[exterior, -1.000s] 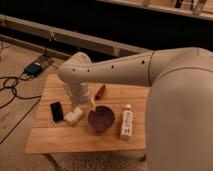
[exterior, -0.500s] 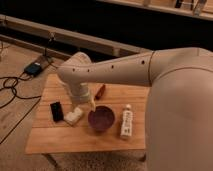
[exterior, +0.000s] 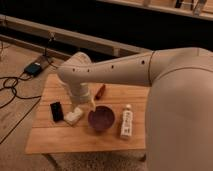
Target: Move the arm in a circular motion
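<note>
The big cream-white arm [exterior: 125, 67] reaches from the right across a small wooden table [exterior: 60, 135]. Its thick rounded segments carry small dark holes. It bends down at an elbow [exterior: 75, 70] and tapers to a narrow tip. The gripper [exterior: 92, 105] is at that tip, well above the table, between a white block [exterior: 73, 116] and a dark purple bowl [exterior: 101, 118]. It holds nothing that I can see.
On the table lie a black phone-like slab [exterior: 56, 110], a red object [exterior: 100, 91] and a white tube [exterior: 126, 122]. Cables and a power box [exterior: 34, 68] lie on the floor at left. A long low ledge [exterior: 100, 42] runs behind.
</note>
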You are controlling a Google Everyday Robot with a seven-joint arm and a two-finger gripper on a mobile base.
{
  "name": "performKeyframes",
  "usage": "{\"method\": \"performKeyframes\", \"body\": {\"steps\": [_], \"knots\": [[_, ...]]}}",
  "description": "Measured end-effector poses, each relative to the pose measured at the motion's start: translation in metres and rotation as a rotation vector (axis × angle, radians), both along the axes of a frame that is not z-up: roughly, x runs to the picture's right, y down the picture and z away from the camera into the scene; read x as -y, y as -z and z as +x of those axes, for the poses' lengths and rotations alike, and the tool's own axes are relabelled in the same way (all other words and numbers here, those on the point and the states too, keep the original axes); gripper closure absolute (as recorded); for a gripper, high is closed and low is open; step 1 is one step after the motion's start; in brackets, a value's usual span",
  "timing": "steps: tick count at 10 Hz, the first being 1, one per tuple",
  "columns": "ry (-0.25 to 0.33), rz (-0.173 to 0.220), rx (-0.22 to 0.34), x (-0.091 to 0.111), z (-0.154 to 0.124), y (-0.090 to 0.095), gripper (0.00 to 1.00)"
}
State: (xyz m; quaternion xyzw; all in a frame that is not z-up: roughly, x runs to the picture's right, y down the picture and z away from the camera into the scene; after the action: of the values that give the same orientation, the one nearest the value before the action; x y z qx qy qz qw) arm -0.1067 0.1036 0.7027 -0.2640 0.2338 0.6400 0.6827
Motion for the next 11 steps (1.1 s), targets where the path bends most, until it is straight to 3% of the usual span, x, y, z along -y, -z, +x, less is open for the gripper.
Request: {"method": "performKeyframes", "body": {"steps": [7, 9, 11], "knots": [[0.0, -0.001, -0.001, -0.001, 0.001, 0.0, 0.35], [-0.016, -0.01, -0.013, -0.006, 0.017, 0.004, 0.35], [-0.053, 0.007, -0.043, -0.001, 0.056, 0.003, 0.35]]}}
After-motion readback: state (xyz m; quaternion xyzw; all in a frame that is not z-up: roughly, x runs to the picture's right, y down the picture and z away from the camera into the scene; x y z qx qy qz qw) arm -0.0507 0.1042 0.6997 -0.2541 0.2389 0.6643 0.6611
